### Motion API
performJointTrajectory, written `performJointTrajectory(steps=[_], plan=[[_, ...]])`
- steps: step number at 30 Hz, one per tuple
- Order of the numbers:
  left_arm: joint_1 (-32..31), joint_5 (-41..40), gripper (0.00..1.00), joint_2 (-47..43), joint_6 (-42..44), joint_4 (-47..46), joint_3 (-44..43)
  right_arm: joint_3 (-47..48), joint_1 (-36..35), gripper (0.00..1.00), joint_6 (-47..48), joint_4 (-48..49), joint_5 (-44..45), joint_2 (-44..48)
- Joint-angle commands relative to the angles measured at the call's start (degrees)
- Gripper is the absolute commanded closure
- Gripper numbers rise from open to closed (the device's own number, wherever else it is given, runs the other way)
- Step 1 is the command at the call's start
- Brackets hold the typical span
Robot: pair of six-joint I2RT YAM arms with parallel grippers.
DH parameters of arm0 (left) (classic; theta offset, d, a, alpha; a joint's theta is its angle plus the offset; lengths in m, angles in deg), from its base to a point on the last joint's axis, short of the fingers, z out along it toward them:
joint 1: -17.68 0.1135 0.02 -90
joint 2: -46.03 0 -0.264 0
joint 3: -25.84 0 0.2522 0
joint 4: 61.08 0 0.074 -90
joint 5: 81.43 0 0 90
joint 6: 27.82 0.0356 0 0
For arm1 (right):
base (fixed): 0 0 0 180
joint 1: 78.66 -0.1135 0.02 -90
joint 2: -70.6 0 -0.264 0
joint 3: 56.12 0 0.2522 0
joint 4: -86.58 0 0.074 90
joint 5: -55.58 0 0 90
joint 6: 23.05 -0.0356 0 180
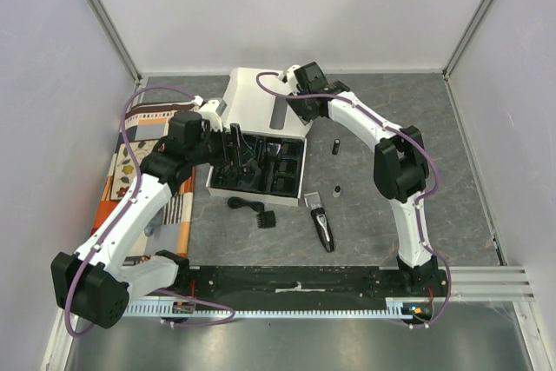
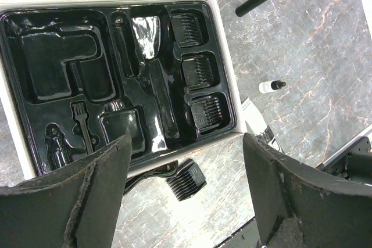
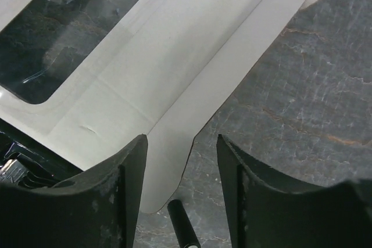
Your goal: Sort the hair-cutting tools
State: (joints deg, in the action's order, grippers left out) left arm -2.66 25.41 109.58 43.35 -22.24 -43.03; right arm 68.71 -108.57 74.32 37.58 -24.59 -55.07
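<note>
The left gripper is hovering over the box's black tray, its fingers spread wide and holding nothing. The right gripper is hanging over the right edge of the box lid, also spread and empty, with its fingers framing the white flap and the grey table.

The clipper is lying flat on the table just near of the box's right corner. Its long axis is running from that corner towards the arm bases, slanting slightly right. The pale end is pointing at the box and the dark end at the bases. It is looking slim and black, with a silver streak along its body.

The cable is lying in a loose black tangle against the box's near wall. The guard, a small black toothed block, is sitting just beside it, left of the clipper.

The tube, black and slender, is standing on its end right of the box. The bottle is resting between tube and clipper. The left wrist view is showing it with a pale body and a dark cap.
</note>
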Motion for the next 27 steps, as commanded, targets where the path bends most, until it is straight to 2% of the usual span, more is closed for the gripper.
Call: performJointTrajectory(steps=[1, 6, 11, 14, 16, 17, 18, 19, 27], plan=[[0.2, 2.1, 0.17, -0.6, -1.6, -2.2, -0.1, 3.0, -0.4, 0.4, -1.3, 1.1, 0.6, 1.8], [0.3, 2.6, 0.17, -0.4, -1.7, -2.5, -0.1, -0.4, -0.4, 0.37, -5.7, 3.2, 0.3, 5.8], [0.4, 2.5, 0.17, -0.3, -1.9, -2.5, -0.1, -5.2, -0.2, 0.42, -12.1, 3.7, 7.7, 9.9], [0.5, 2.6, 0.17, -0.2, -1.8, -2.6, -0.1, -9.7, 0.0, 0.49, -16.2, 6.7, 11.1, 13.2], [0.5, 2.7, 0.17, 0.0, -2.0, -2.8, -0.1, -11.7, 0.3, 0.62, -18.9, 7.6, 12.7, 14.2], [0.5, 2.7, 0.17, 0.0, -2.0, -2.6, -0.1, -12.0, 0.7, 0.72, -19.6, 7.5, 13.6, 14.1], [0.5, 2.7, 0.17, 0.2, -1.9, -2.6, -0.1, -12.4, 1.0, 0.91, -20.1, 7.3, 14.1, 14.0], [0.5, 2.7, 0.17, 0.2, -1.9, -2.6, -0.1, -13.1, 1.3, 1.0, -20.8, 7.3, 14.3, 13.8], [0.6, 2.8, 0.17, 0.2, -1.9, -2.7, -0.2, -13.0, 2.0, 1.0, -23.6, 7.3, 11.0, 9.0]])
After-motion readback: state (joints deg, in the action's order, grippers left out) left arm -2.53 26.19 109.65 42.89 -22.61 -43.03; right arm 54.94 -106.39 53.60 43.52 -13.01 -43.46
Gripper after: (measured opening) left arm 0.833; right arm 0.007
